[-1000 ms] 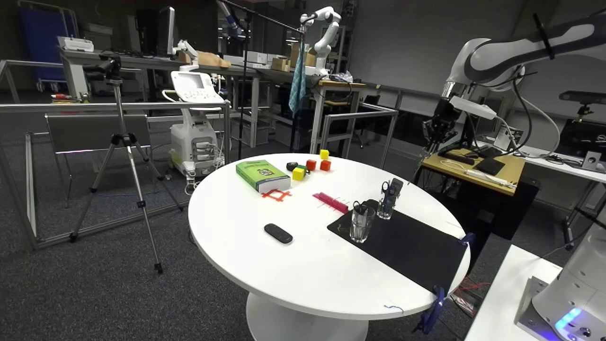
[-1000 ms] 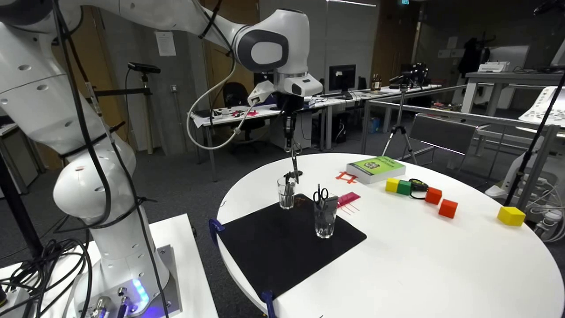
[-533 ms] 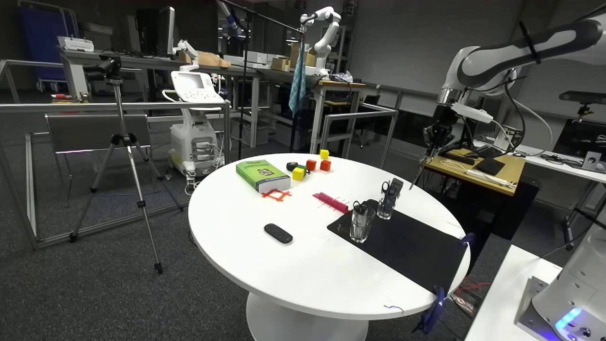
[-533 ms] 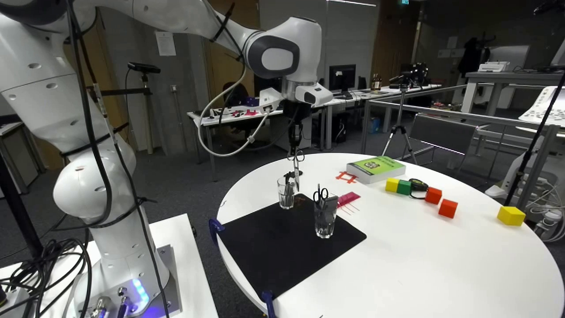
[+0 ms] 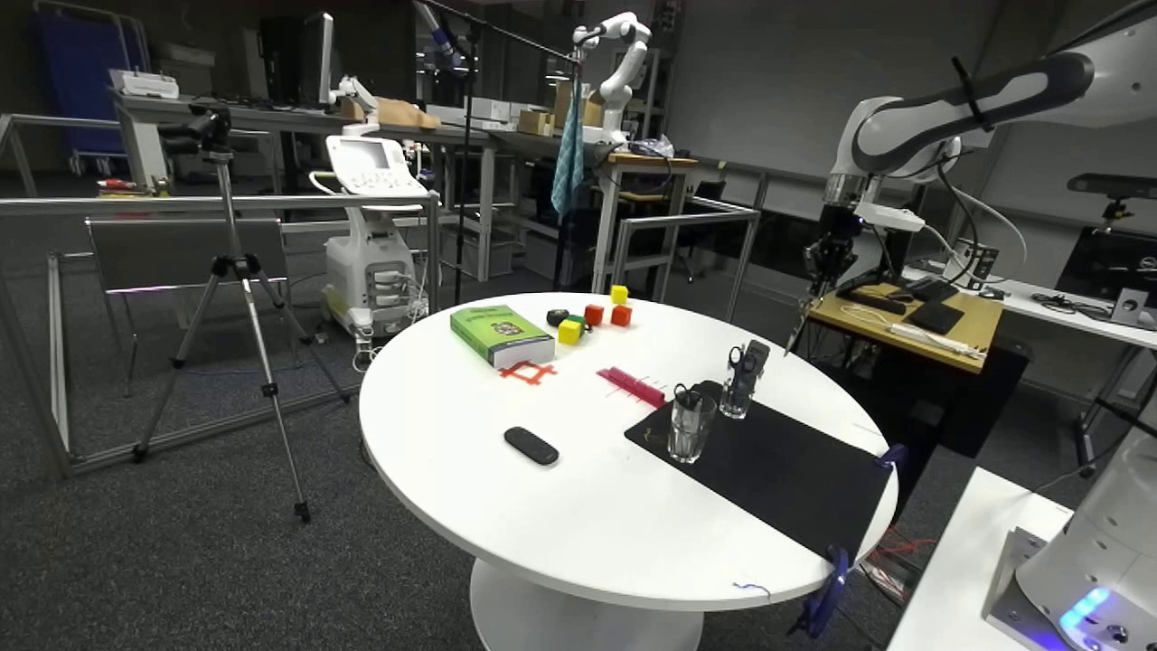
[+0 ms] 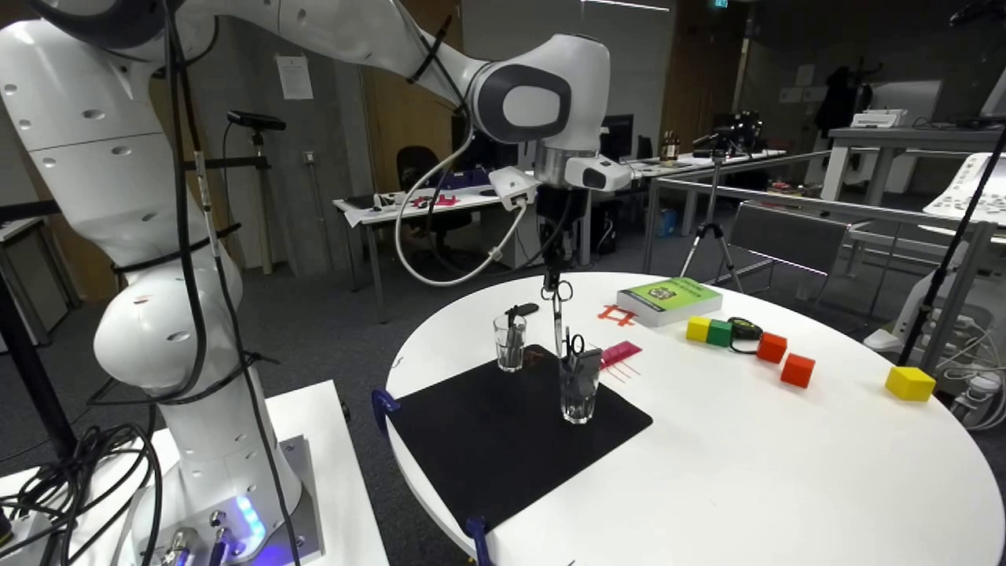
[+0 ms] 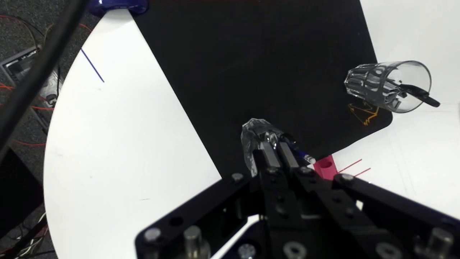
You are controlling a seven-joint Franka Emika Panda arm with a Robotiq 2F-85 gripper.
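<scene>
Scissors (image 6: 558, 321) are gripped near the handles, jaws clamped narrow on them, hung tips-down in mid-air near the loaded glass (image 6: 578, 405) on the black mat (image 6: 503, 448); the blades (image 5: 797, 331) are seen tilted, apart from the glass, in an exterior view. Swivel about so narrow a grip seems likely, so motion is best made slow and the pinch firm. Tip height should be checked in both exterior views, since overlap with the glass is easily misread from a single angle.

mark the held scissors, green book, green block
Held scissors (image 6: 558, 322): in an exterior view, on the blades
Green book (image 6: 673, 298): in an exterior view, on its cover
Green block (image 6: 718, 334): in an exterior view, on its side
</scene>
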